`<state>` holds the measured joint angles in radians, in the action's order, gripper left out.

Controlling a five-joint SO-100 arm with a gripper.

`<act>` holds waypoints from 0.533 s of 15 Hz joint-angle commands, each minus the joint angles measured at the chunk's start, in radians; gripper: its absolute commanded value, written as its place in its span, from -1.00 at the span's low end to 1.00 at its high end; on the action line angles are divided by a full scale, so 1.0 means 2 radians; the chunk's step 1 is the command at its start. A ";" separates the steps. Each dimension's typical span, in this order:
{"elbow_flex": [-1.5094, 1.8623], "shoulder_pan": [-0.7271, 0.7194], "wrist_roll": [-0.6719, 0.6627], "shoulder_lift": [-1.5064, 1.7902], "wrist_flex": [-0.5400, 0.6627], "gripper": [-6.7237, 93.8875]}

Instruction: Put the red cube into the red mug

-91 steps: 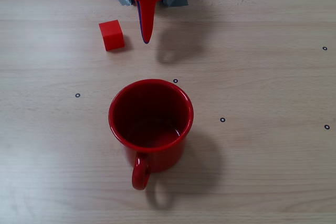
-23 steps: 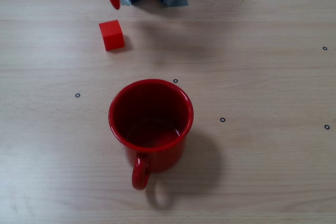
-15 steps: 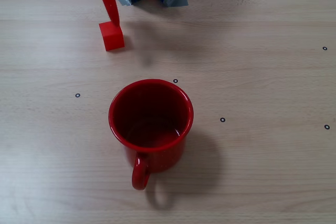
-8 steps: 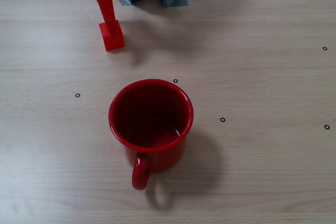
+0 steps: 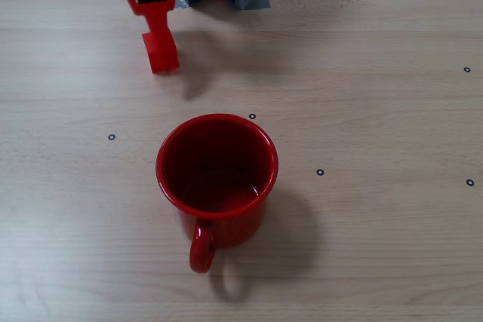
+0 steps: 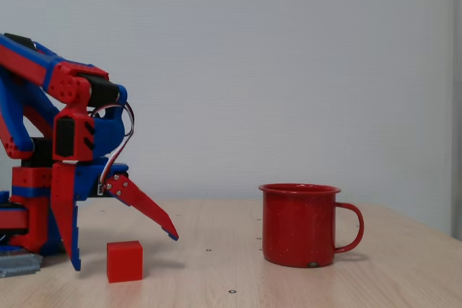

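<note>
Cube (image 6: 124, 261) unmoved on the desk (image 5: 362, 111); the open fingers (image 6: 119, 249) have come down astride it, ready to close, mug (image 5: 217, 175) waiting.

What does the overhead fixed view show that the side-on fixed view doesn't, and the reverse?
Only the overhead view shows the red mug's empty red inside and the small dot marks on the table. Only the side view shows the gripper wide open, one finger standing just left of the red cube, the other raised above it, plus the blue-and-red arm. Both show the cube on the table, apart from the mug.
</note>
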<state>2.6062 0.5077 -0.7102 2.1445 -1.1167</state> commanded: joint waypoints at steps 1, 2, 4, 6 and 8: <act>-0.018 -0.008 0.005 -0.002 0.010 0.19; -0.020 -0.012 0.010 -0.008 0.017 0.19; -0.035 -0.021 0.019 -0.025 0.025 0.19; -0.044 -0.029 0.025 -0.040 0.038 0.19; -0.055 -0.031 0.025 -0.053 0.047 0.19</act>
<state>2.5679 0.4510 -0.6519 2.0218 -1.0278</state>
